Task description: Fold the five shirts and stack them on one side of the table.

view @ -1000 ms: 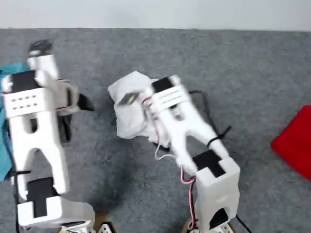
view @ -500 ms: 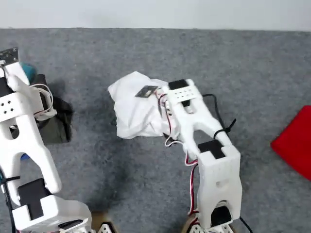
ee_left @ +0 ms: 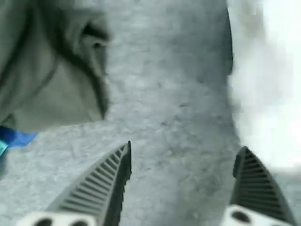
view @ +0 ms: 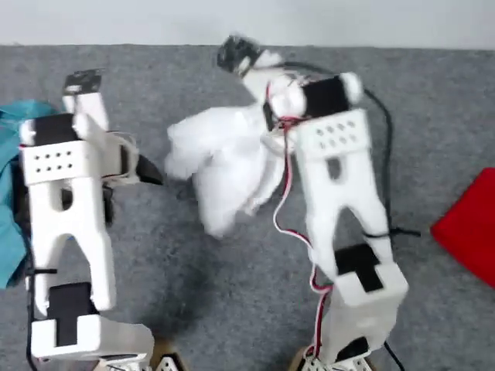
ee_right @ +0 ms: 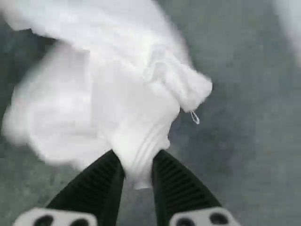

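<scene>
White shirt (view: 224,166) bunching up mid-table, between both arms, toward far side. We are seeing right gripper (ee_right: 138,160) clamping its fingers on fold of this shirt, rest of cloth spreading away from it. Left gripper (ee_left: 185,149) holding fingers wide apart over bare grey table (ee_left: 169,94), gripping nothing, white shirt on one side, grey garment (ee_left: 42,70) on other. Teal shirt (view: 9,201) lying at left edge, red shirt (view: 472,228) at right edge.
</scene>
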Tool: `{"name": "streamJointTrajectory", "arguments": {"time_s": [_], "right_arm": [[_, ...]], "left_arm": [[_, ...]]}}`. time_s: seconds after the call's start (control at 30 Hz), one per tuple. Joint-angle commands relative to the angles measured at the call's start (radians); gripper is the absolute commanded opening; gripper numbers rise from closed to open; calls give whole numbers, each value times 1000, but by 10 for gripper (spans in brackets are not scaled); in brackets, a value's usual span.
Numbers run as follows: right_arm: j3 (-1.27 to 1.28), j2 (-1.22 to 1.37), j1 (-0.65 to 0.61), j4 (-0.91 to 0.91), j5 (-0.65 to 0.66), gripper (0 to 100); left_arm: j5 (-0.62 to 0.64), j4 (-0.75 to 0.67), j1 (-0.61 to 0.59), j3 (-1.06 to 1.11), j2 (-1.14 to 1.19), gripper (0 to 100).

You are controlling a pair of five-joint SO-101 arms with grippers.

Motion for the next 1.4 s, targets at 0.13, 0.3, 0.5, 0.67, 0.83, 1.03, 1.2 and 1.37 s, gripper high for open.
{"name": "streamJointTrajectory", "arguments": {"time_s": [0.13,0.3,0.5,0.67,0.83,1.03,1.2,1.37], "right_arm": [[-195,-243,12,38,8,9],[-112,-275,13,41,3,21],[78,-352,-7,39,-77,209],[77,-383,-7,38,-97,234],[66,-397,117,38,-97,214],[212,-308,352,36,-97,214],[399,-265,360,38,-97,214],[620,-259,246,22,-87,214]], "left_arm": [[-8,31,316,-2,-218,334],[29,31,499,-2,-299,334],[77,31,443,-2,-244,334],[77,31,364,-2,-210,334],[77,31,331,-2,-210,334],[120,-68,364,8,-186,335],[221,-253,365,8,-21,335],[209,-318,397,-50,166,334]]}}
